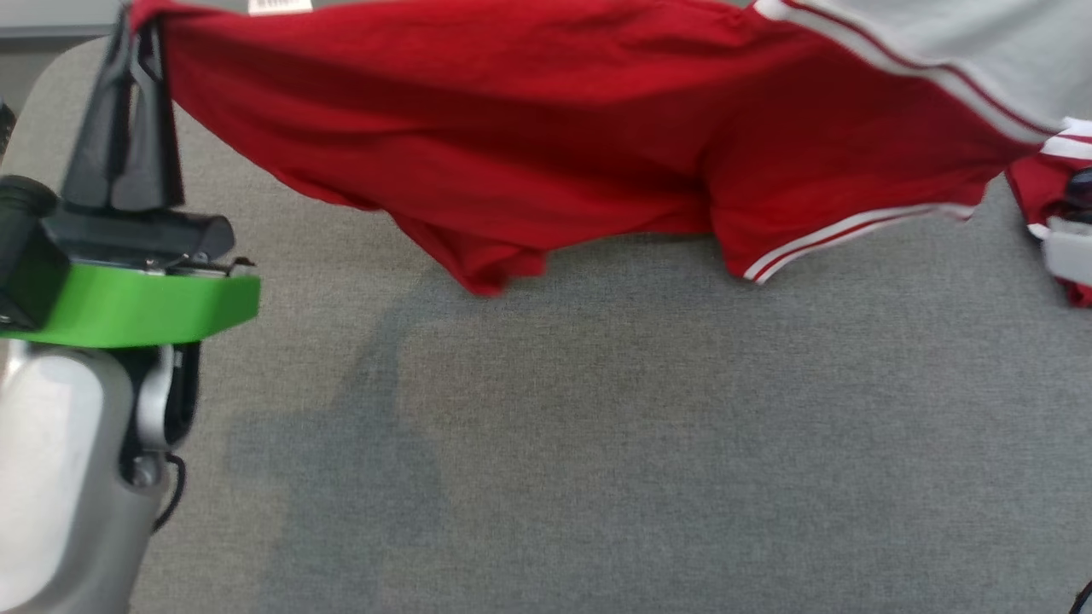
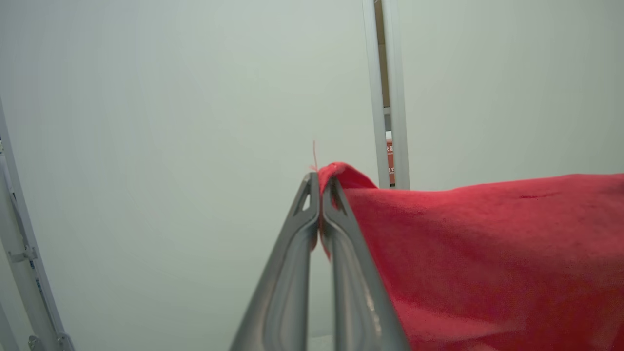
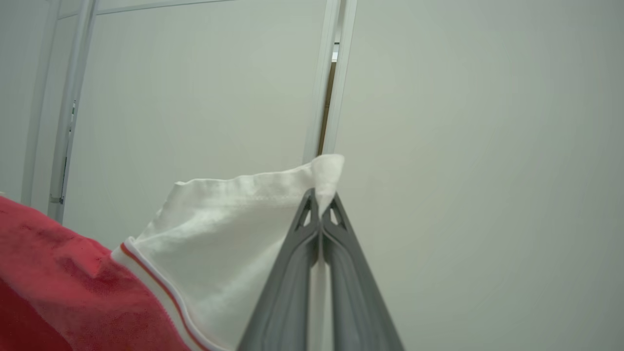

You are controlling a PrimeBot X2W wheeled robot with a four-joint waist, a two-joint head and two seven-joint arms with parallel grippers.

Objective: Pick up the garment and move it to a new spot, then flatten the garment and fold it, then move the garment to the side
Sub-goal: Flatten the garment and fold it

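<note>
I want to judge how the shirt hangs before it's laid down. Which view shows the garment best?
Head view: the garment hangs stretched over the grey surface. Left wrist view has the left gripper pinching a red corner; right wrist view, the right gripper pinching a white corner.

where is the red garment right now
In the head view the garment spans the top, hanging over the grey surface, its red corner pinched by the left gripper at upper left and its white part running out of view at upper right.
</note>
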